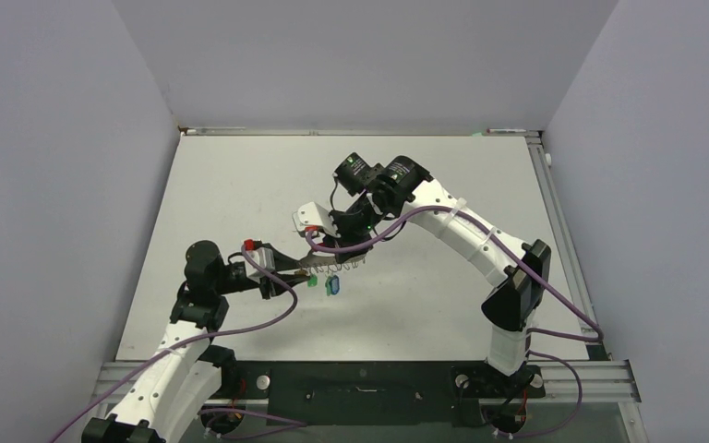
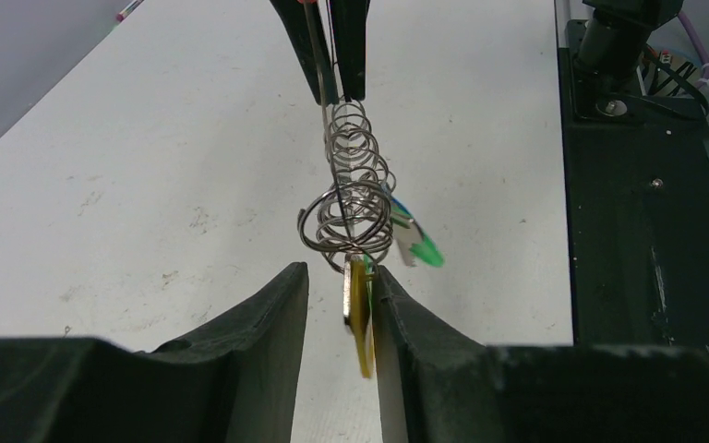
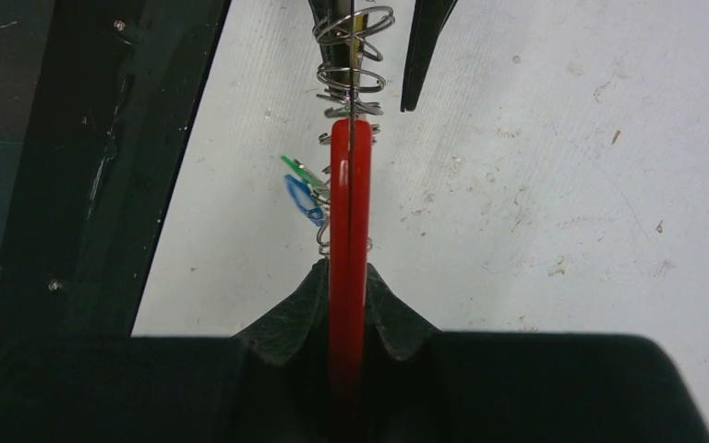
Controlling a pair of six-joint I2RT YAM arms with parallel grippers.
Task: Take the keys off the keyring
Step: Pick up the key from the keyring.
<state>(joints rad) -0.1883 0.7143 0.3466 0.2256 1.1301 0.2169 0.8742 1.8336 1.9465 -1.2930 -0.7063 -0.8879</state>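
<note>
The keyring (image 2: 349, 198) is a silver wire coil with a red strap (image 3: 349, 212), held in the air over the table. My right gripper (image 3: 349, 269) is shut on the red strap. A yellow-tagged key (image 2: 360, 314) hangs from the coil between the fingers of my left gripper (image 2: 340, 272). That gripper is open: the key touches its right finger, and a gap shows on the left. A green tag (image 2: 425, 247) and a blue tag (image 3: 300, 198) hang off the coil's side. In the top view, both grippers (image 1: 312, 268) (image 1: 328, 247) meet at the keyring (image 1: 346, 265).
The white table (image 1: 240, 185) lies below, walled on three sides. A black base strip (image 2: 646, 231) with metal rails runs along the near edge by the arm mounts. Purple cables loop from both arms.
</note>
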